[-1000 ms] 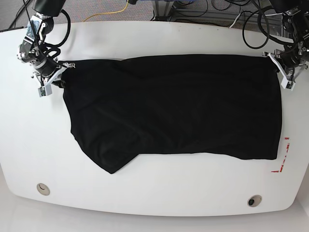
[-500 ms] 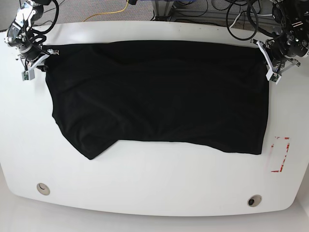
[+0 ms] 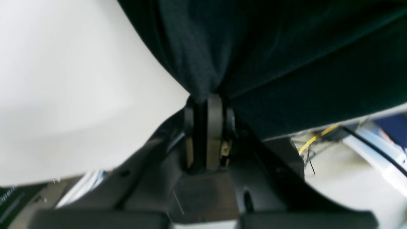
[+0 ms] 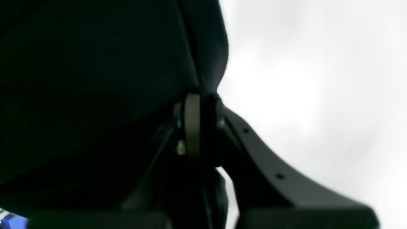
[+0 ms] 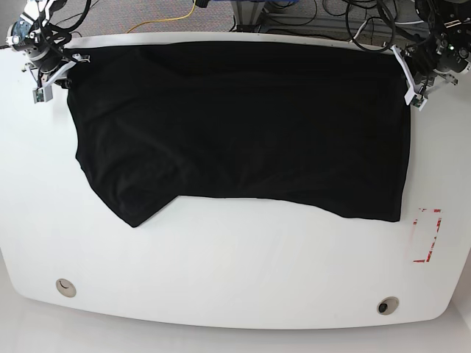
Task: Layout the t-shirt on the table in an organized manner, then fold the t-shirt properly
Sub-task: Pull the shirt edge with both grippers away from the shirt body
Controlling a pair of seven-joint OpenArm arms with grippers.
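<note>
The black t-shirt point(image 5: 243, 125) lies stretched flat across the far half of the white table point(image 5: 243, 272), its top edge along the table's back rim. My left gripper point(image 5: 409, 73) is shut on the t-shirt's far right corner; in the left wrist view the cloth point(image 3: 270, 63) bunches into the closed fingers point(image 3: 214, 114). My right gripper point(image 5: 60, 68) is shut on the far left corner, and the right wrist view shows fabric point(image 4: 95, 79) pinched between its fingers point(image 4: 192, 121). A sleeve point(image 5: 140, 206) hangs out at the lower left.
A red rectangle marking point(image 5: 427, 235) sits near the right edge. Two round grommet holes point(image 5: 65, 287) point(image 5: 387, 305) lie near the front edge. Cables and a yellow wire point(image 5: 165, 22) run on the floor behind the table.
Both grippers have pulled the t-shirt farther toward the back edge of the table and slightly wider apart. The cloth is tauter and sits higher in the base view.
</note>
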